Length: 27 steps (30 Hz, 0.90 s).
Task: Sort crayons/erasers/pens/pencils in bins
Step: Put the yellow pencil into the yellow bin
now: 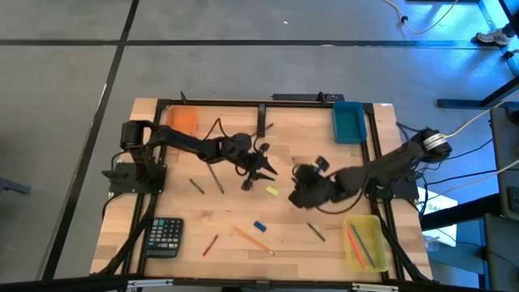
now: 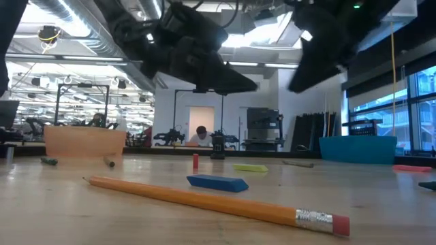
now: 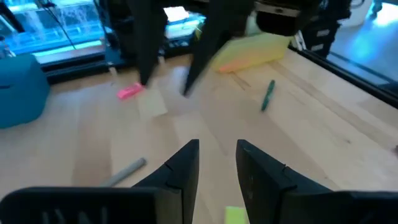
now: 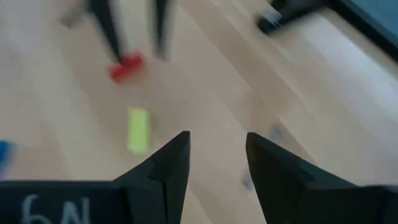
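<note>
Fingers apart and empty, the left gripper [image 1: 265, 170] and right gripper [image 1: 297, 185] hover at centre frame, flanking the yellow eraser [image 1: 272, 191] on the table [image 1: 324, 235]. Likely next: one lowers and clamps it, then carries it to a bin.

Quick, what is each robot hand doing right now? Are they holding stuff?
Left hand: open, holding nothing, above the table near the yellow eraser.
Right hand: open, holding nothing, also near that eraser.
</note>
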{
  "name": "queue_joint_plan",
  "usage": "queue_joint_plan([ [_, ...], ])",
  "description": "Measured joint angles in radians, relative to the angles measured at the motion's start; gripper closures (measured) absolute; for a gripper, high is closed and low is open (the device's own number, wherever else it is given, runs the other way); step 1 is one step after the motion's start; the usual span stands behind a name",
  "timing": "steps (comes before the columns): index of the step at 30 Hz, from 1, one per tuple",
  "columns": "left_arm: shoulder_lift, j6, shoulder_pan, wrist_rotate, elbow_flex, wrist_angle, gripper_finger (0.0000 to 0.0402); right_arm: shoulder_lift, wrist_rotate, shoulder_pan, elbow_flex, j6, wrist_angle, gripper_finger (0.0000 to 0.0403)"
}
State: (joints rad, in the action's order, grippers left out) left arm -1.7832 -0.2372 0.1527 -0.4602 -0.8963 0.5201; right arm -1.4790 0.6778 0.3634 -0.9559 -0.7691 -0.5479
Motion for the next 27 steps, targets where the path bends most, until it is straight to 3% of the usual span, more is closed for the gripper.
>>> queue_joint_plan([
  [4, 0.002, -0.001, 0.056, -0.085, 0.000, 0.008, 0.0303, 0.114, -0.162, -0.121, 0.130, 0.234, 0.328, 0.0242],
  [9, 0.002, -0.002, 0.118, -0.161, 0.000, 0.023, 0.0303, 0.208, -0.374, -0.295, 0.260, 0.374, 0.500, 0.0242],
  [18, 0.002, -0.036, 0.233, -0.208, 0.001, 0.102, 0.0303, 0.199, -0.774, -0.548, 0.401, 0.596, 0.842, 0.0242],
  [23, 0.003, 0.007, 0.289, -0.361, 0.001, 0.142, 0.0303, 0.195, -0.879, -0.652, 0.398, 0.623, 0.864, 0.0242],
  [27, 0.003, -0.014, 0.296, -0.382, 0.001, 0.084, 0.0303, 0.195, -0.845, -0.695, 0.397, 0.687, 0.865, 0.0242],
])
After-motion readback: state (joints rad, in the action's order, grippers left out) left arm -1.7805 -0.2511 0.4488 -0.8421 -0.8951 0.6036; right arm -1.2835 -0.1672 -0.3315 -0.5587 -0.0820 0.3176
